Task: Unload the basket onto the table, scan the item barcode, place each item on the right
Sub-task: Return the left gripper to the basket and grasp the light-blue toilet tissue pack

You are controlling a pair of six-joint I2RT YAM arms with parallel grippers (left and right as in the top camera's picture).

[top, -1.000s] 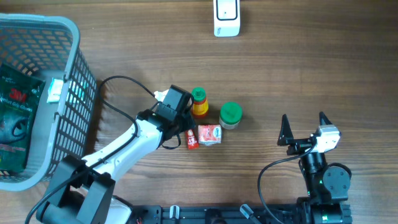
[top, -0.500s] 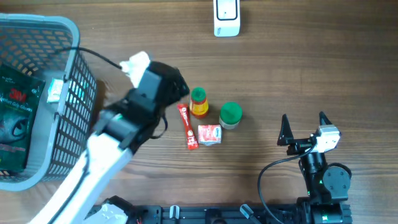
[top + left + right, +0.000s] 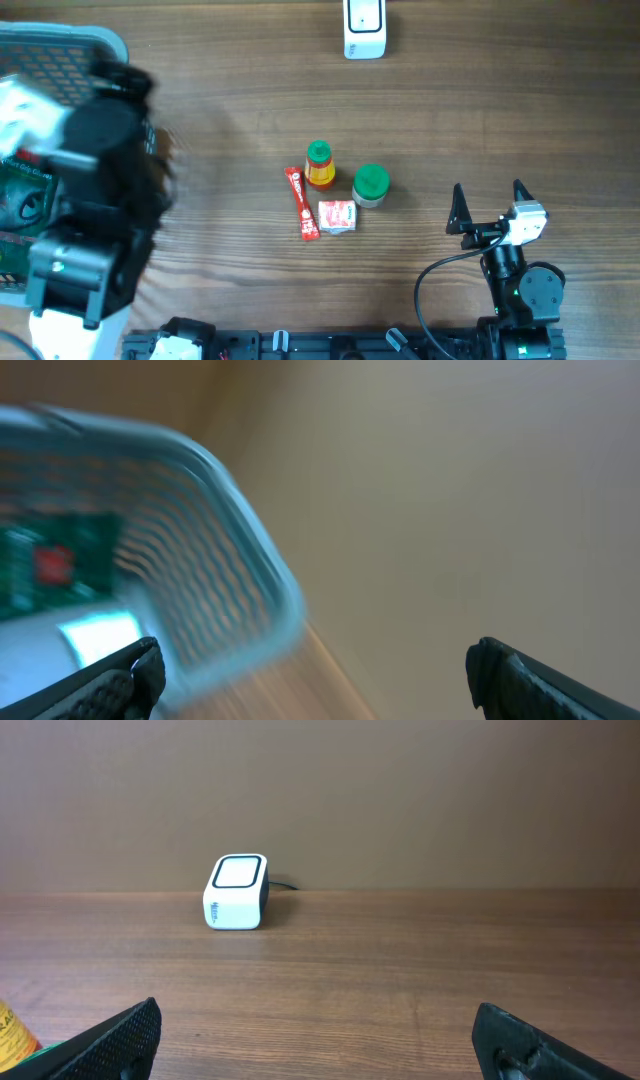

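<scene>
The scanner [image 3: 364, 28] is standing at the far edge of the table [image 3: 500, 100], well behind four items sitting mid-table: bottle [image 3: 320, 165] left of jar [image 3: 371, 185], with sachet [image 3: 302, 203] and carton [image 3: 337, 216] just before them. The basket [image 3: 100, 45] is sitting at the left edge, holding a packet [image 3: 20, 190].

Brown wood-grain surface [image 3: 520, 110]. At the far edge, centre, a white scanner box [image 3: 364, 28] with a dark-framed window. Near the middle, a tight cluster: yellow bottle [image 3: 320, 165] with green cap, green-lidded jar [image 3: 371, 184] just beside it, red-and-white carton [image 3: 337, 216] in front, red sachet [image 3: 301, 203] lying flat at the left. At the far left, a grey mesh basket [image 3: 70, 38], mostly hidden.
</scene>
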